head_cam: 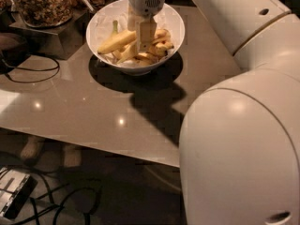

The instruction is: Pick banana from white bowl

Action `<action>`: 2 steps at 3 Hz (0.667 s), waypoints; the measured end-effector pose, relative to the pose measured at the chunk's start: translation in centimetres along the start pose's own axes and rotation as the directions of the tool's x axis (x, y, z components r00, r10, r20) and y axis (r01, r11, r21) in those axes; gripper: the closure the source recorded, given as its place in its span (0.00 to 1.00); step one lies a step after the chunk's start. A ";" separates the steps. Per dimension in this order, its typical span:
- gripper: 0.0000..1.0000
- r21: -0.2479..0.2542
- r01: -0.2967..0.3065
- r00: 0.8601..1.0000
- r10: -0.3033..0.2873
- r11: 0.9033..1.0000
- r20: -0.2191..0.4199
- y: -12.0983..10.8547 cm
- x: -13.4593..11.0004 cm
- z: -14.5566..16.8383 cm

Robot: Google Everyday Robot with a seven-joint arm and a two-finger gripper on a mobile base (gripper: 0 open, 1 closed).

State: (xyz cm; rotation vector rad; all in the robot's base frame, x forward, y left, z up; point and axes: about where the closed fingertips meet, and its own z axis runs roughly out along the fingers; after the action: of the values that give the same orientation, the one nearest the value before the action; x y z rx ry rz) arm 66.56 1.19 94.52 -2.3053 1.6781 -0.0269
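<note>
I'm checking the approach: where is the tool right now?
Camera view, top centre: the tool hangs inside the white bowl on the table's far side, right of the granola jar.

The tool, low in the white bowl, covers the middle bananas; the arm hides the desk's right side.

Its casing looking like smooth off-white plastic, the gripper is hanging inside the big round glossy white bowl, with crinkled whitish wrap lining the wall beside it. Nearer the camera than the gripper, the polished grey-beige tabletop is mirroring lamp spots. Up-left of it, a clear glass jar of rough brown granola is glinting. The arm's rounded white shell is showing a soft satin sheen.
</note>
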 end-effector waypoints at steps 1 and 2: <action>0.43 -0.013 0.018 1.000 -0.018 1.000 -0.006 0.2 -0.1 0.6; 0.45 -0.024 0.029 0.999 -0.029 0.999 -0.013 0.3 -0.2 1.0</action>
State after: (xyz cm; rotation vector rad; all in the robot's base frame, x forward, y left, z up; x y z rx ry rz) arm 66.39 1.55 93.52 -2.3520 1.6598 -0.0282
